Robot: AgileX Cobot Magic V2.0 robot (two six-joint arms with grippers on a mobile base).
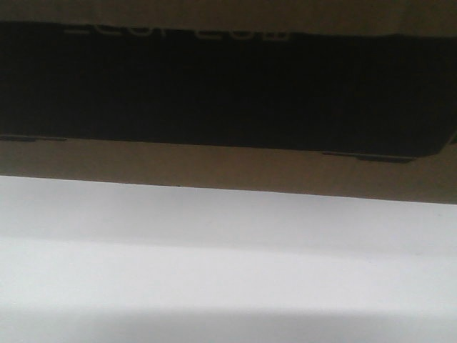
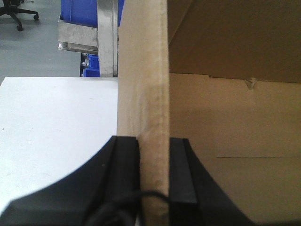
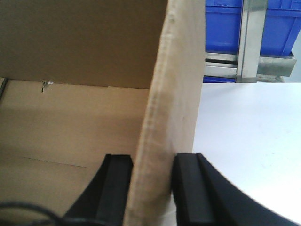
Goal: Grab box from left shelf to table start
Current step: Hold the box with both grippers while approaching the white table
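Note:
The box, a brown carton with a wide black panel and white lettering along its top, fills the upper half of the front view, its lower edge at the white table. My left gripper is shut on the box's upright left wall, one finger on each side. My right gripper is shut the same way on the right wall. Both wrist views look into the open brown inside of the box. The silver metal shelf stands beyond the table.
Blue plastic bins sit in the shelf behind the table's far edge. White table surface stretches out on both outer sides of the box. An office chair stands on the grey floor at far left.

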